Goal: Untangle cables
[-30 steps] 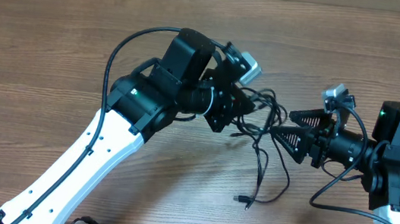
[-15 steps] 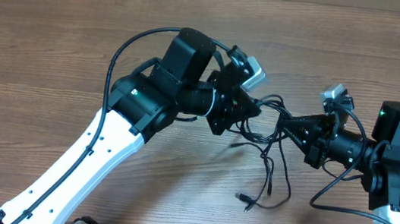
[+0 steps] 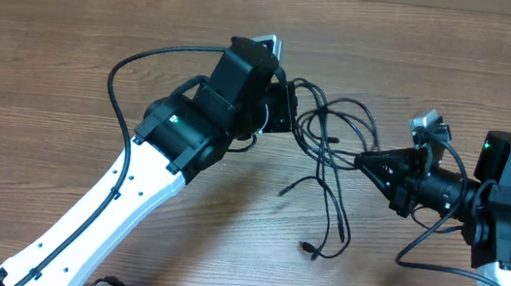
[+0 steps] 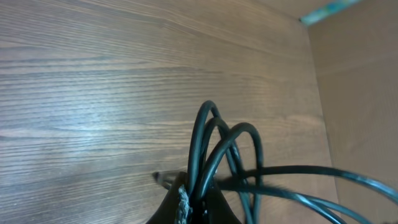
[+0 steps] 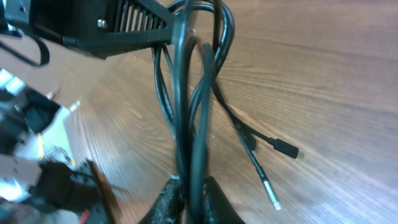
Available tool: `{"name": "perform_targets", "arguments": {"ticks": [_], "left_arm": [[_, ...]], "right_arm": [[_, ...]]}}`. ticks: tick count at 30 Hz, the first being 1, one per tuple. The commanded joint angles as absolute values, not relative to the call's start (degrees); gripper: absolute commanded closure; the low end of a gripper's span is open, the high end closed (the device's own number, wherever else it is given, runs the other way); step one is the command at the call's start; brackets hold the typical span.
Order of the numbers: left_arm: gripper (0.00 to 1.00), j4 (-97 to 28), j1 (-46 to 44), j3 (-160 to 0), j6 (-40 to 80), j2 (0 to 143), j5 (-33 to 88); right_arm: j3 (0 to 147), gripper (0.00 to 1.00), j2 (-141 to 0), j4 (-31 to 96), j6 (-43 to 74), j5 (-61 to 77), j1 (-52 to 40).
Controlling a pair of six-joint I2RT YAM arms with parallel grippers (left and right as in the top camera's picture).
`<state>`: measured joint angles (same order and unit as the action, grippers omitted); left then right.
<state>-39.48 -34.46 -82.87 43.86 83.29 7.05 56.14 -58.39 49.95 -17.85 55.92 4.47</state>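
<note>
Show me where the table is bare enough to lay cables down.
Bare: the wide stretch of table left of the left arm, and the far strip behind both arms. Crowded: the middle, where the cables stretch between left gripper and right gripper, ends trailing toward the near edge.

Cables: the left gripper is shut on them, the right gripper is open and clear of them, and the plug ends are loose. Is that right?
Not quite. The right gripper is shut on the cables too, as the right wrist view shows. The rest holds: the left gripper is shut on them, and the plug ends are loose.
</note>
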Motion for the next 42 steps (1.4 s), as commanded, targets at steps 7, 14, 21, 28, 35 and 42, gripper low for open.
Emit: {"name": "perform_targets", "arguments": {"ticks": [7,14,21,28,35,42], "left_arm": [[0.96,-39.4,-34.0,-83.4,18.3,82.5,19.0],[0.96,-42.9,-34.2,-83.4,-2.9,82.5,30.2],[0.96,-44.3,-34.2,-83.4,-12.7,82.5,39.5],[0.96,-41.8,-34.1,-83.4,-14.6,82.5,43.4],[0.96,-35.9,-34.1,-83.4,-8.7,82.5,42.4],[0.96,-37.2,-34.1,-83.4,0.0,82.5,32.0]], "right_arm": [[56.3,0.20,-57.9,50.7,-18.5,54.9,4.5],[56.3,0.17,-57.9,50.7,-18.5,54.9,4.5],[56.3,0.04,-57.9,51.0,-24.8,54.9,4.5],[56.3,0.07,-57.9,53.3,-27.6,54.9,4.5],[56.3,0.56,-57.9,56.5,-27.6,54.5,4.5],[56.3,0.91,-57.9,56.8,-27.5,51.7,4.5]]}}
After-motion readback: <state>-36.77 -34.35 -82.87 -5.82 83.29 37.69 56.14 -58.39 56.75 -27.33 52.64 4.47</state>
